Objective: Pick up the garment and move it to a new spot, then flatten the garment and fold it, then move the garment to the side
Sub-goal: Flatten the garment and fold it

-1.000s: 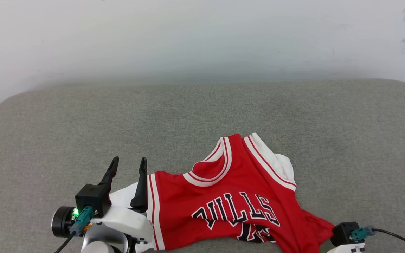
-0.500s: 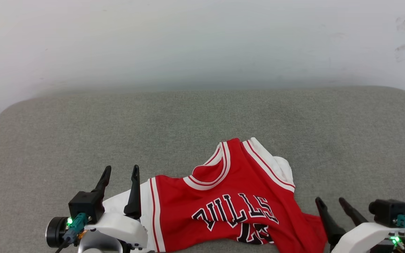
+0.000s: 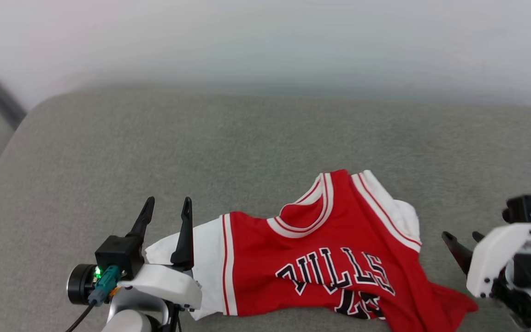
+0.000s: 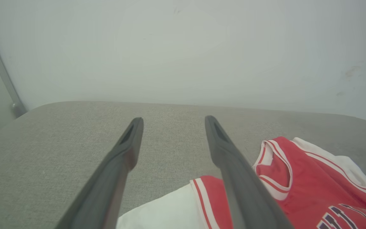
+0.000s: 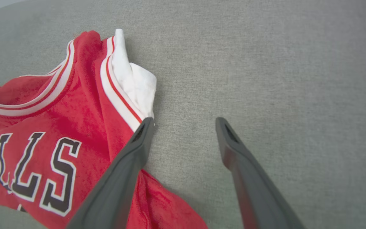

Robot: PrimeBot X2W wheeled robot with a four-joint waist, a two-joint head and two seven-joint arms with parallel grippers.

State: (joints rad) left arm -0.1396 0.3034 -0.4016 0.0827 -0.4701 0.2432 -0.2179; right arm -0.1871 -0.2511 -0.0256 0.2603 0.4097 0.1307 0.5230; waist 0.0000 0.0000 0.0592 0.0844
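Nearest, the left gripper (image 3: 168,201) and right gripper (image 3: 461,236) both gape wide and empty, flanking the jersey (image 3: 334,249), which lies rumpled, lettering up, on the near part of the grey cushion (image 3: 201,138). It looks light, soft and floppy, so the far shoulder seams seem best to pinch.

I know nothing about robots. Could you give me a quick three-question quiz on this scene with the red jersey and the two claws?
1. True or false: the right gripper is clamped on the jersey.
2. The jersey lies on: A) a grey cushion; B) a wooden table; C) a metal tray.
3. Fill in: beside the left gripper lies the jersey's ____ sleeve.
Key: 1 false, its jaws stand open with nothing between them; 2 A; 3 white.
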